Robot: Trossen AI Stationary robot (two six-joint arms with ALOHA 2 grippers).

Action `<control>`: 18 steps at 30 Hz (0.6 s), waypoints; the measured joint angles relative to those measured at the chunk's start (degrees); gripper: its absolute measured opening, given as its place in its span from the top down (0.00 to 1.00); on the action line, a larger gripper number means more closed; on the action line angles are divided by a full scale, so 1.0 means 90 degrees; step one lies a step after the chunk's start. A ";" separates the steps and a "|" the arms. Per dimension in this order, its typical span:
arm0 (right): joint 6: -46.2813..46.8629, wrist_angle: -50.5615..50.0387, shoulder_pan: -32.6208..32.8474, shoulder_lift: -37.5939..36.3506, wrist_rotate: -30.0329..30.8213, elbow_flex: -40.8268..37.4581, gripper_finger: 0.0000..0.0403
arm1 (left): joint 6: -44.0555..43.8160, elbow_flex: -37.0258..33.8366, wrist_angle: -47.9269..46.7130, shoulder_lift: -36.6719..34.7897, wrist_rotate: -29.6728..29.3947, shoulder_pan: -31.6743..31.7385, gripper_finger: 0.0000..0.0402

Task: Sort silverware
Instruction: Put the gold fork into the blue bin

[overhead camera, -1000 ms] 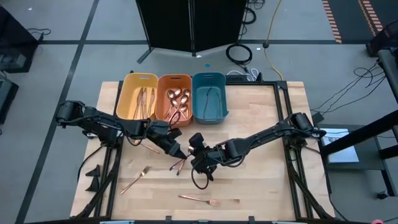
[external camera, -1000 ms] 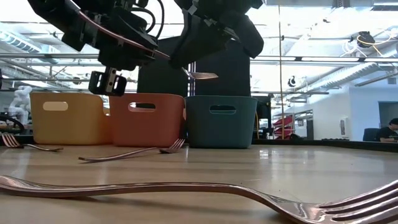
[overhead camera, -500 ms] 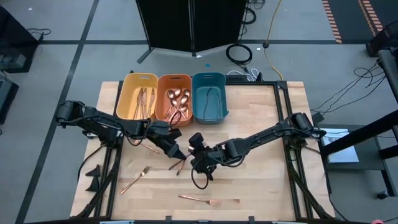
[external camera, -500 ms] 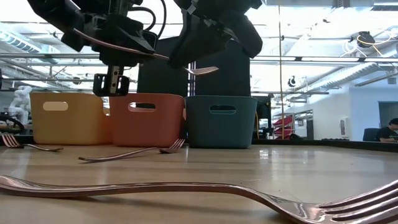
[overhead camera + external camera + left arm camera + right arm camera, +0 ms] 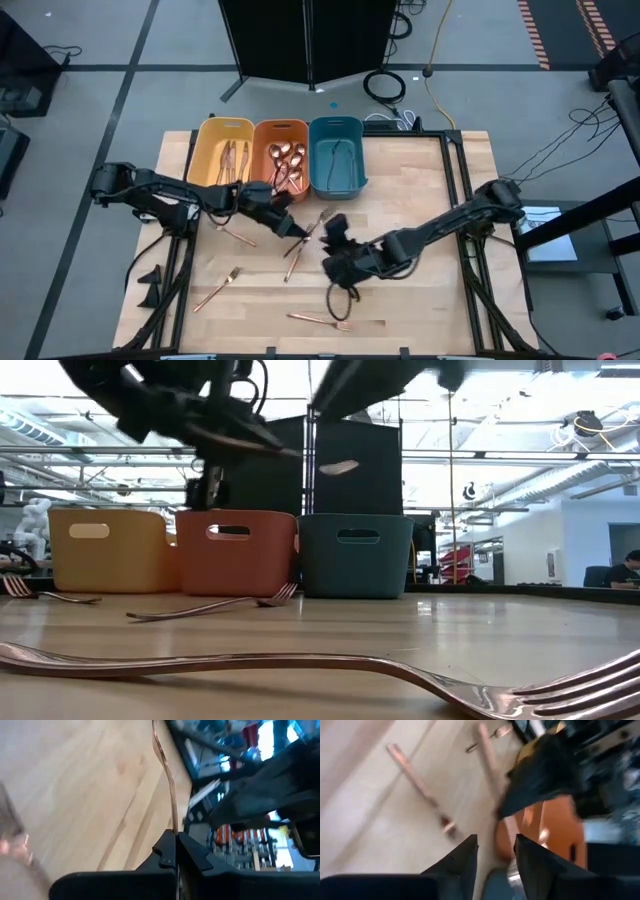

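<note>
My left gripper (image 5: pixel 298 232) is shut on a slim copper piece of silverware (image 5: pixel 318 218), in mid-table just short of the orange bin (image 5: pixel 281 157). The piece sticks out beyond the fingers (image 5: pixel 170 795), and its blurred head (image 5: pixel 338 467) shows in the air in front of the bins. My right gripper (image 5: pixel 333 224) stands open (image 5: pixel 495 851) close by on the near right, apart from the piece. More silverware lies flat on the table: one piece (image 5: pixel 292 262) below the grippers, a fork (image 5: pixel 217 290) and another fork (image 5: pixel 322 320). My left gripper pinches the piece (image 5: pixel 174 827) partway along its handle between its two fingers. The piece runs on lengthwise beyond the fingertips. It is lifted clear of the table and slants slightly.
Three bins stand side by side at the far edge: yellow (image 5: pixel 225 153) with knives, orange with spoons, teal (image 5: pixel 336 155) with a thin piece inside. Another piece of silverware (image 5: pixel 232 236) lies under the left arm. The right half of the table (image 5: pixel 420 180) is bare wood.
My right gripper has let go of the piece and drawn back toward the near right, rising. The piece stays in the air with my left gripper, which has swung it a little toward the right and the far edge.
</note>
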 joint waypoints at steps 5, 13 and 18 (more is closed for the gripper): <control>0.2172 -0.1605 0.0165 -0.0692 -0.0373 -0.0038 0.69 | 0.0683 0.0892 -0.0025 0.0000 -0.0428 0.0380 1.00; 0.3695 -0.1601 0.0414 -0.1602 -0.0499 -0.1290 0.70 | 0.1326 0.1992 -0.0239 0.0950 -0.1881 0.1250 1.00; 0.4080 -0.0552 0.0556 -0.2090 -0.0292 -0.2497 0.71 | 0.1093 0.2484 -0.0371 0.1959 -0.2414 0.1938 1.00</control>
